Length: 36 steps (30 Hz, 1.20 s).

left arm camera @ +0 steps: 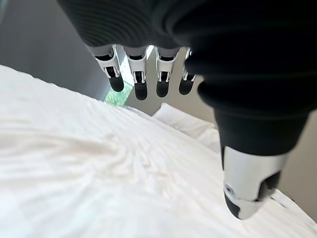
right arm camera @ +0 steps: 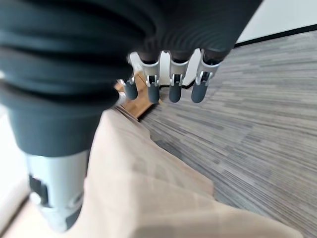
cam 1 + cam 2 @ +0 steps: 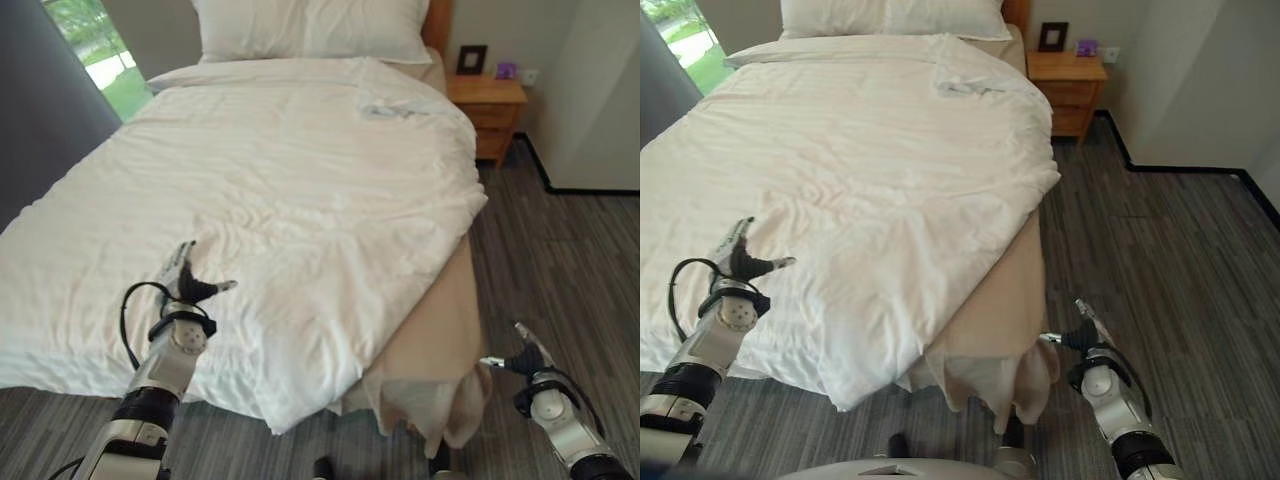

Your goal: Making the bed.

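So from the left eye view, the white duvet (image 3: 280, 210) covers most of the bed (image 3: 440, 330), wrinkly all over, with one near corner drooping off the foot end toward the grey striped floor (image 3: 560, 260). A beige bed skirt (image 3: 430, 385) is exposed along the bed's right side and bunches up at the near right corner. White pillow (image 3: 310, 28) sits at the head, and there's a small folded-over patch of duvet near the top right. A wooden nightstand (image 3: 487, 110) stands beside the head of the bed with a dark picture frame (image 3: 471, 59) and a little purple thing (image 3: 505, 71) on it. The left hand (image 3: 185, 280) is over the near part of the duvet, fingers straight and thumb sticking out sideways, not gripping anything. The right hand (image 3: 520, 360) is off the bed, over the floor just beside that bunched skirt corner, fingers out and loose too.

Right eye view is the same deal: left hand (image 3: 740, 255) above the duvet, right hand (image 3: 1080, 335) next to the skirt corner, holding nothing.

Left wrist view: the fingers (image 1: 141, 82) hang straight in a row, the thumb (image 1: 247, 183) apart from them, wrinkled duvet just past them. Can't really tell if the tips are touching the fabric.

Right wrist view: fingers (image 2: 171, 84) straight and side by side, thumb (image 2: 54, 193) well apart, with the beige skirt fabric close by and the floor beyond it. Nothing pinched.
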Available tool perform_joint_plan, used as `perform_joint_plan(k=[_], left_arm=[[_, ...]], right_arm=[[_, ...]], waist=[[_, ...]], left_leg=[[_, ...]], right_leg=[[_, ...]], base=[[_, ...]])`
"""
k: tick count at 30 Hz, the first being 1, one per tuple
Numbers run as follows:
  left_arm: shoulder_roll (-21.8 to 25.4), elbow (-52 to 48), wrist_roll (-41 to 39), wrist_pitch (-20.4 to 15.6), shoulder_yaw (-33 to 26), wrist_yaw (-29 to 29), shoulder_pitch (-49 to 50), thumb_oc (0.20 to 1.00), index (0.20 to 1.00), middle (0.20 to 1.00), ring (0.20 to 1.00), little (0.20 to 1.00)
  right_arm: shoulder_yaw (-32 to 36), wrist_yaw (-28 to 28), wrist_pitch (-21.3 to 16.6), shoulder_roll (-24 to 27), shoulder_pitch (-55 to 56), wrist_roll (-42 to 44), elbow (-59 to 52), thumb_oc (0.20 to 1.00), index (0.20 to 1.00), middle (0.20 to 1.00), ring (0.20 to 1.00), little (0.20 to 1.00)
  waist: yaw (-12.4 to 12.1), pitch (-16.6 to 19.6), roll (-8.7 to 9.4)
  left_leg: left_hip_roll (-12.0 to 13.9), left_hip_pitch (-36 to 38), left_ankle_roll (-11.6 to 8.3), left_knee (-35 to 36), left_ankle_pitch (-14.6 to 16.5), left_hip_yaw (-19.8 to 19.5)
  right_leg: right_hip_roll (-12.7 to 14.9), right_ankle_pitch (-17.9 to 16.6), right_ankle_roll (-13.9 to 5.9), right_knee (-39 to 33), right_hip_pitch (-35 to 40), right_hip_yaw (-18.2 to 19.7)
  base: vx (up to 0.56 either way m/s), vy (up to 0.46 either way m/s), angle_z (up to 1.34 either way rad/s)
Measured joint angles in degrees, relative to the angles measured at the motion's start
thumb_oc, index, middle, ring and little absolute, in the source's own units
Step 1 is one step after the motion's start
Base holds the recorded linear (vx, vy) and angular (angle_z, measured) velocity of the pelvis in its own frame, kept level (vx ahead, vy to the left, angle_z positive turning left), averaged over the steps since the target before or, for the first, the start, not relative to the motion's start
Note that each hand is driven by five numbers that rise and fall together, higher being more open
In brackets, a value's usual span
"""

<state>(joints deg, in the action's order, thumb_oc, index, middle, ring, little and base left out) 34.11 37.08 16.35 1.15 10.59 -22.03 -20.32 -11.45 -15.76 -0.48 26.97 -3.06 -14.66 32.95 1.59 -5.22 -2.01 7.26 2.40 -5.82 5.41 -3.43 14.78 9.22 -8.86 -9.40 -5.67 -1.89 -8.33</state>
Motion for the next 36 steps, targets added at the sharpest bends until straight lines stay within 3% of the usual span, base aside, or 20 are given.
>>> perform_joint_plan(k=[5, 11, 16, 17, 18, 21, 24, 29, 33, 36], left_arm=[[-5.2, 10.6, -0.4, 0.0, 3.8, 0.0, -7.3, 1.0, 1.0, 1.0, 1.0, 1.0], [-11.8, 31.2, 2.2, 5.7, 9.8, -2.3, -16.5, 1.0, 1.0, 1.0, 1.0, 1.0], [-12.1, 33.0, 2.5, 6.3, 10.2, -4.4, -18.4, 1.0, 1.0, 1.0, 1.0, 1.0], [-12.1, 33.1, 2.4, 6.3, 10.2, -4.3, -18.9, 0.269, 0.269, 0.269, 0.269, 0.269], [-12.1, 32.9, 2.4, 6.2, 10.1, -4.4, -19.2, 0.2, 0.2, 0.2, 0.2, 0.2], [-11.7, 32.8, 1.6, 4.4, 9.2, -4.3, -19.6, 0.2, 0.2, 0.2, 0.2, 0.2], [-11.7, 29.6, -4.2, 3.0, 7.3, -3.6, -19.8, 0.2, 0.2, 0.2, 0.2, 0.2], [-16.7, 21.2, -11.7, 2.5, 5.8, -3.9, -15.4, 0.2, 0.2, 0.2, 0.2, 0.2], [-24.4, 8.4, -14.0, -0.8, 11.2, -3.5, -4.6, 0.2, 0.2, 0.2, 0.2, 0.2], [-26.5, 7.3, -14.0, -1.4, 15.3, -1.6, -2.7, 0.2, 0.2, 0.2, 0.2, 0.2]], right_arm=[[-1.4, -0.3, 0.6, -0.1, -2.6, -0.1, 2.7, 1.0, 1.0, 1.0, 1.0, 1.0], [-8.4, -3.0, 1.6, -2.9, -13.5, 0.0, 10.2, 1.0, 1.0, 1.0, 1.0, 1.0], [-11.7, -5.1, 1.5, -4.4, -22.3, 1.3, 16.3, 1.0, 1.0, 1.0, 1.0, 1.0], [-12.0, -5.1, 1.5, -4.5, -23.8, 2.0, 18.2, 1.0, 1.0, 1.0, 1.0, 1.0], [-12.0, -5.1, 1.6, -4.4, -24.7, 2.3, 19.1, 1.0, 1.0, 1.0, 1.0, 1.0], [-11.9, -5.2, 1.6, -4.5, -27.5, 4.1, 22.1, 1.0, 1.0, 1.0, 1.0, 1.0], [-11.7, -5.1, 1.7, -4.2, -27.2, 5.7, 22.5, 1.0, 1.0, 1.0, 1.0, 1.0], [-11.0, -5.0, 1.8, -4.3, -25.6, 6.1, 21.6, 1.0, 1.0, 1.0, 1.0, 1.0], [-8.7, -5.0, 1.8, -5.7, -20.7, 6.1, 19.4, 1.0, 1.0, 1.0, 1.0, 1.0], [-8.7, -5.0, 1.9, -6.1, -17.9, 6.0, 18.4, 1.0, 1.0, 1.0, 1.0, 1.0]], waist=[[0.2, 0.1, 0.1], [1.4, 1.4, 1.63], [0.1, 1.3, 2.0], [-0.1, 1.3, 1.98], [-0.2, 1.3, 1.98], [-0.7, 0.7, 1.48], [-0.7, 0.2, 0.63], [-0.6, -0.6, 0.21], [-0.8, -0.8, 0.35], [-0.5, -0.8, 0.28]], left_leg=[[0.3, -0.2, -0.28, 0.3, 0.3, 0.4], [0.4, -6.8, -0.15, 0.3, -1.1, 0.8], [0.9, -10.2, 0.0, 0.3, -2.0, 0.4], [0.9, -10.6, -0.06, 0.3, -2.0, 0.4], [0.9, -11.0, -0.06, 0.3, -2.1, 0.2], [1.0, -11.5, -0.16, 0.1, -2.6, -0.2], [1.3, -11.6, -0.2, 0.0, -2.6, -0.8], [1.2, -9.9, -0.38, 0.0, -2.4, -1.3], [1.0, -5.5, -0.79, 0.3, -1.3, -1.6], [1.0, -4.5, -0.78, 0.3, -0.8, -1.5]], right_leg=[[-0.2, 0.1, 0.06, 0.0, -0.7, 0.8], [-0.2, -0.9, 0.24, -0.3, -7.9, 1.2], [-0.4, -1.7, 0.62, -0.3, -11.0, 0.8], [-0.4, -1.7, 0.64, -0.3, -11.5, 0.7], [-0.4, -1.8, 0.7, -0.2, -11.8, 0.6], [-0.9, -2.2, 0.81, -0.1, -11.9, 0.0], [-1.1, -2.2, 0.87, 0.0, -11.7, -0.7], [-1.1, -1.9, 0.9, 0.0, -9.5, -1.4], [-0.9, -0.4, 0.53, -0.1, -4.9, -1.5], [-0.3, 0.3, 0.41, -0.3, -4.0, -1.3]], base=[[0.03, 0.032, -0.09], [-0.06, -0.002, -0.07], [-0.07, -0.006, 0.01], [-0.04, -0.01, 0.03], [-0.04, -0.003, 0.09], [-0.02, -0.009, 0.07], [0.0, -0.029, 0.08], [0.02, -0.044, 0.06], [0.01, -0.024, 0.05], [0.0, 0.0, 0.0]])
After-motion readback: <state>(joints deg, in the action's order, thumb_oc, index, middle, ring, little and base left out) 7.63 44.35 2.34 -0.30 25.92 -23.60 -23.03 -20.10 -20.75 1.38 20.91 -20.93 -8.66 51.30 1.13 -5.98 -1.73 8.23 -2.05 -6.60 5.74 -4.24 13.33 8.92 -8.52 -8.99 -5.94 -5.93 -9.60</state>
